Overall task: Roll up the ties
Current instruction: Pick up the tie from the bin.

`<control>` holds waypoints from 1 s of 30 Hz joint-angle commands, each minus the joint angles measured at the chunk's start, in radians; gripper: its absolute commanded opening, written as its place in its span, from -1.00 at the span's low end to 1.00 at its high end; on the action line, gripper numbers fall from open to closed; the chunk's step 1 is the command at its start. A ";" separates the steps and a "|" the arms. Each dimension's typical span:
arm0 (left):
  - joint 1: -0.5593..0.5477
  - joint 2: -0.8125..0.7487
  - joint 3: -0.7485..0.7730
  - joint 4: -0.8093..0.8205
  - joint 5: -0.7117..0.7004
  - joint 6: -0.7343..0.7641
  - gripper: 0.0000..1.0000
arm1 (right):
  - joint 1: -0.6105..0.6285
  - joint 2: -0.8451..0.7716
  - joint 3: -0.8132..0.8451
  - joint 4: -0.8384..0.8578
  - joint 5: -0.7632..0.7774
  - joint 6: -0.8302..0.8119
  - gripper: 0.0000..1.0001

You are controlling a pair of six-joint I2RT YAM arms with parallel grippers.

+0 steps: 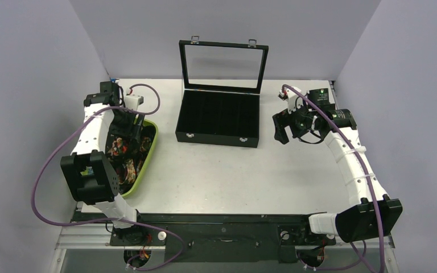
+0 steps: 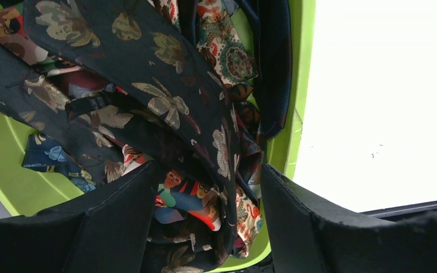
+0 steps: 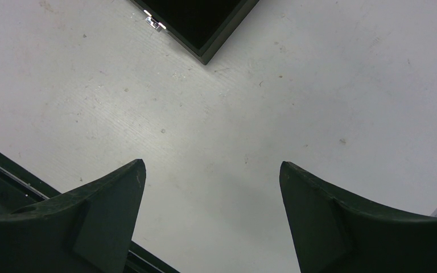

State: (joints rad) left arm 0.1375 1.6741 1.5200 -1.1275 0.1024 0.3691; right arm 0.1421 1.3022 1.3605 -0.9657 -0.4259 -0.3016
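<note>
Several ties (image 1: pixel 126 149) lie heaped in a lime-green tray (image 1: pixel 154 136) at the table's left. In the left wrist view a dark tie with tan-gold florals (image 2: pixel 165 96) runs diagonally over ties printed in red, orange and blue (image 2: pixel 190 199). My left gripper (image 2: pixel 209 166) is down in the tray (image 2: pixel 23 182), jaws apart and straddling the heap, with fabric lying between the fingers. In the top view this gripper (image 1: pixel 128 126) is over the tray's far half. My right gripper (image 1: pixel 281 128) hovers open over bare table right of the box, nothing between its fingers (image 3: pixel 119 193).
A black compartmented box (image 1: pixel 219 116) with its glass lid raised stands at the middle back; its near corner (image 3: pixel 205 23) shows in the right wrist view. Grey walls enclose the table on three sides. Purple cables loop along both arms.
</note>
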 commanded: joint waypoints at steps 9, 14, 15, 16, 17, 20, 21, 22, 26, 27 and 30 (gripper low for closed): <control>-0.029 0.070 -0.024 0.105 0.037 -0.028 0.10 | -0.011 -0.007 0.031 0.025 0.006 0.014 0.62; -0.030 0.083 -0.027 0.107 0.038 -0.049 -0.10 | -0.011 0.001 0.043 0.024 0.012 0.021 0.61; -0.030 0.076 -0.019 0.091 0.047 -0.049 -0.43 | -0.010 0.003 0.051 0.025 0.014 0.023 0.61; -0.029 0.068 0.010 0.070 0.053 -0.048 -0.60 | -0.011 0.005 0.056 0.024 0.018 0.026 0.61; -0.028 0.048 0.054 0.053 0.064 -0.048 -0.87 | -0.011 0.006 0.065 0.024 0.021 0.029 0.61; -0.019 0.000 0.184 0.015 0.073 -0.051 -1.00 | -0.009 0.012 0.086 0.025 0.021 0.042 0.60; -0.016 -0.012 0.269 -0.010 0.076 -0.050 -1.00 | -0.008 0.013 0.091 0.025 0.016 0.049 0.60; -0.014 -0.015 0.319 -0.040 0.076 -0.048 -1.00 | -0.009 0.017 0.101 0.025 0.015 0.053 0.60; 0.016 0.015 0.639 -0.098 0.052 -0.055 -1.00 | -0.006 0.034 0.134 0.029 0.005 0.073 0.60; 0.038 0.035 0.747 -0.100 0.047 -0.070 -1.00 | -0.004 0.036 0.138 0.030 0.005 0.076 0.60; 0.100 0.078 0.947 -0.084 0.061 -0.121 -1.00 | -0.001 0.042 0.166 0.030 0.005 0.079 0.60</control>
State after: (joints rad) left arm 0.1608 1.7531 2.2292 -1.1957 0.1501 0.3119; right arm 0.1371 1.3338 1.4624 -0.9642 -0.4164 -0.2455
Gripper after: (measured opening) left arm 0.021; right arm 0.802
